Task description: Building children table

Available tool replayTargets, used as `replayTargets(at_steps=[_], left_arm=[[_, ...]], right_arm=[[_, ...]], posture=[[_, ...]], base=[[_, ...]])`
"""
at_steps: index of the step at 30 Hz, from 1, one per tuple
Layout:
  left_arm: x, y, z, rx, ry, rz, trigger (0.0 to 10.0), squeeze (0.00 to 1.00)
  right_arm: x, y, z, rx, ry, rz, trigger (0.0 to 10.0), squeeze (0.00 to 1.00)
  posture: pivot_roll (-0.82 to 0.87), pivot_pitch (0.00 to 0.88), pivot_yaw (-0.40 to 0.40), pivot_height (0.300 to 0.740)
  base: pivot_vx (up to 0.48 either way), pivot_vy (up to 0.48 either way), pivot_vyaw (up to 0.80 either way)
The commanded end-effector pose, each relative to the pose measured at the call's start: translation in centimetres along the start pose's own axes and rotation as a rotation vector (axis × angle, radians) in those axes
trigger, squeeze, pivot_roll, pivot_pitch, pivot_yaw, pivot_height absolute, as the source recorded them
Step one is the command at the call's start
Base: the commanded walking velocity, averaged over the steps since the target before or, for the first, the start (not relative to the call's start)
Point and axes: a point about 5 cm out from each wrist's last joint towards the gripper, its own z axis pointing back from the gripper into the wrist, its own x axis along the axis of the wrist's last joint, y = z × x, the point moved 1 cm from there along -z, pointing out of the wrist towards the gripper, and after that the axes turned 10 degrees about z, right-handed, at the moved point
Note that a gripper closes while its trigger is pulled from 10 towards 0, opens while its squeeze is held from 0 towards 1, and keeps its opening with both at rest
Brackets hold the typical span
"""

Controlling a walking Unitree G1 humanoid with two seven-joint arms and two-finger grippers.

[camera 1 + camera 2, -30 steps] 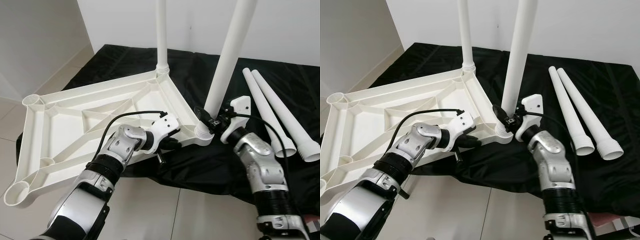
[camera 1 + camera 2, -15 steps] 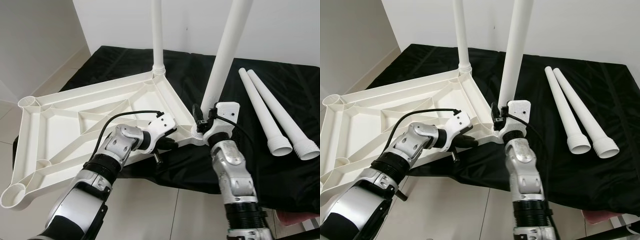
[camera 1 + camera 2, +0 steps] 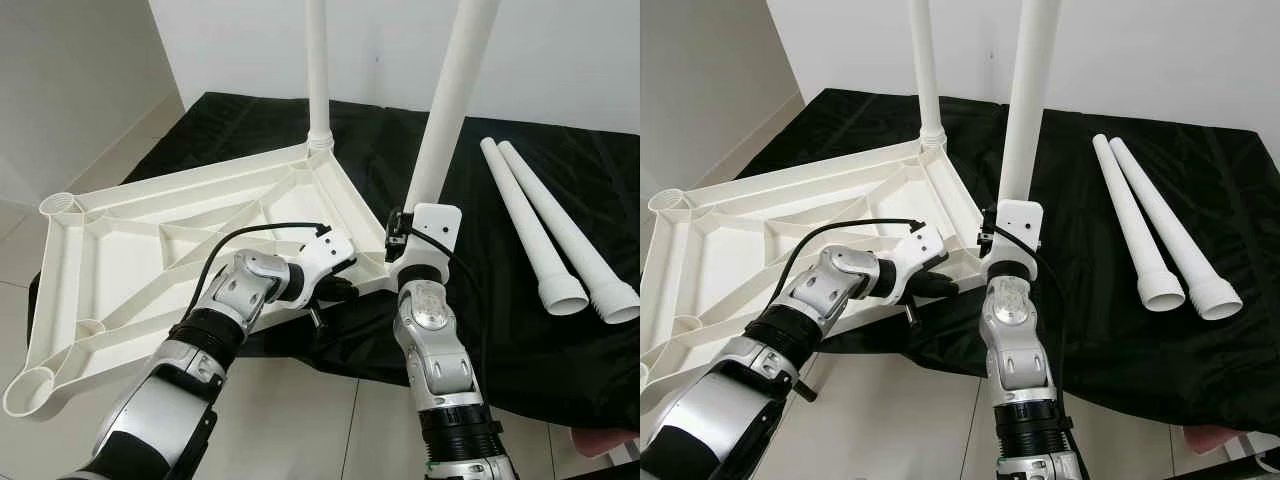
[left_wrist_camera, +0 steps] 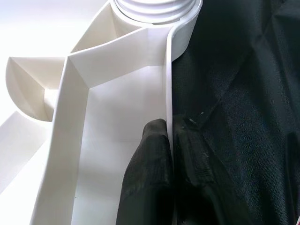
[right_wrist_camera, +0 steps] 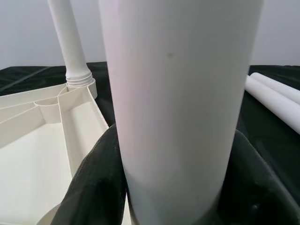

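On black cloth (image 3: pixel 560 370), two loose legs (image 3: pixel 545 235) beside tools clamping tabletop (image 3: pixel 150 250), leg (image 3: pixel 440 120).

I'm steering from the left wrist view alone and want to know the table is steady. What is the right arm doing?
Observer: The right gripper has its black fingers around the near white plastic table leg, low on the leg near its socket.
Operator: Is that leg upright?
Observer: Nearly; it leans slightly from the corner of the upturned white plastic tabletop.
Operator: Any other legs fitted?
Observer: One more white leg stands upright in the far corner socket.
Operator: And the rest?
Observer: Two loose white legs lie side by side on the black cloth, to the robot's right.
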Motion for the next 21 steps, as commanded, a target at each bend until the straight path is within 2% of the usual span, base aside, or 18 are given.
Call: replayTargets(at_steps=[1, 2, 9, 13, 17, 20, 21], left_arm=[[-1.5, -0.1, -0.5, 0.038, 0.051, 0.035, 10.0, 0.0], [-1.5, -0.1, -0.5, 0.038, 0.052, 0.035, 10.0, 0.0], [-1.4, -0.1, -0.6, 0.033, 0.05, 0.031, 10.0, 0.0], [-1.3, -0.1, -0.6, 0.033, 0.049, 0.03, 10.0, 0.0], [-1.3, -0.1, -0.6, 0.032, 0.049, 0.029, 10.0, 0.0], [-1.3, -0.1, -0.6, 0.032, 0.049, 0.029, 10.0, 0.0], [-1.3, -0.1, -0.6, 0.032, 0.049, 0.029, 10.0, 0.0]], right_arm=[[-1.2, 0.9, 0.6, 0.024, 0.065, -0.007, 10.0, 0.0], [-1.2, 0.8, 0.6, 0.02, 0.062, -0.015, 10.0, 1.0], [-0.8, 0.2, 0.5, 0.032, 0.028, -0.063, 10.0, 1.0], [-0.8, -0.4, 0.2, 0.042, 0.033, -0.148, 10.0, 1.0], [-0.7, -1.1, -0.1, 0.065, 0.019, -0.156, 10.0, 1.0], [-0.7, -1.1, -0.1, 0.065, 0.019, -0.156, 10.0, 1.0], [-0.8, -1.7, -0.4, 0.119, 0.01, -0.162, 10.0, 0.0]], posture=[[-0.14, 0.102, 0.09, 0.74], [-0.14, 0.102, 0.091, 0.74], [-0.15, 0.103, 0.093, 0.74], [-0.15, 0.101, 0.094, 0.74], [-0.15, 0.102, 0.095, 0.74], [-0.15, 0.102, 0.095, 0.74], [-0.15, 0.101, 0.095, 0.74]], base=[[0.0, 0.0, 0.0], [0.0, 0.0, 0.0], [0.0, 0.0, 0.0], [0.0, 0.0, 0.0], [0.0, 0.0, 0.0], [0.0, 0.0, 0.0], [0.0, 0.0, 0.0]])
